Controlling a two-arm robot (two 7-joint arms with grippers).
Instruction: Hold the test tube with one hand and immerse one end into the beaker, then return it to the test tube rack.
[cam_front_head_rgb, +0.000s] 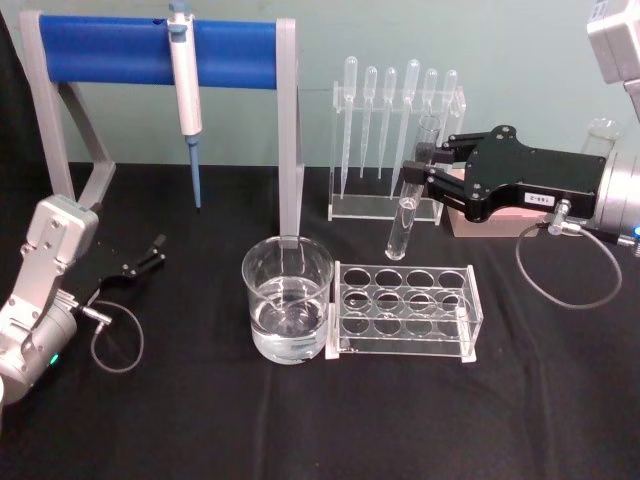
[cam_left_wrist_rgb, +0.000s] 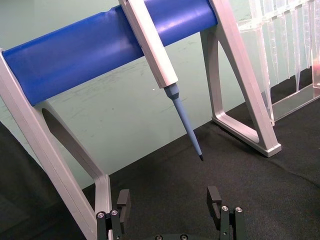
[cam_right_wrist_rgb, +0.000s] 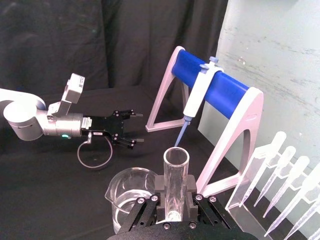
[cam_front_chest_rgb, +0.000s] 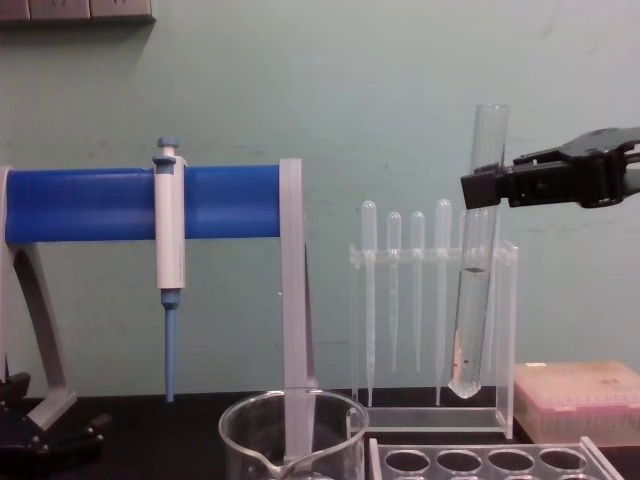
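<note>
One test tube (cam_front_head_rgb: 403, 222) held up high
Right gripper (cam_front_head_rgb: 418, 168) jaws squeeze it near the top (rim pokes above); left gripper (cam_front_head_rgb: 150, 252) jaws apart.

test tube (cam_front_head_rgb: 403, 222): clear glossy glass | beaker (cam_front_head_rgb: 254, 300): clear smooth glass | rack (cam_front_head_rgb: 405, 284): clear plastic | tablecloth (cam_front_head_rgb: 200, 420): matt black cloth

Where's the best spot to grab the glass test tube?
Grip the long clear glass test tube high up, below the open rim, from the side, as the right gripper does. It's slim and nearly upright, so the round bottom is free to dip.
</note>
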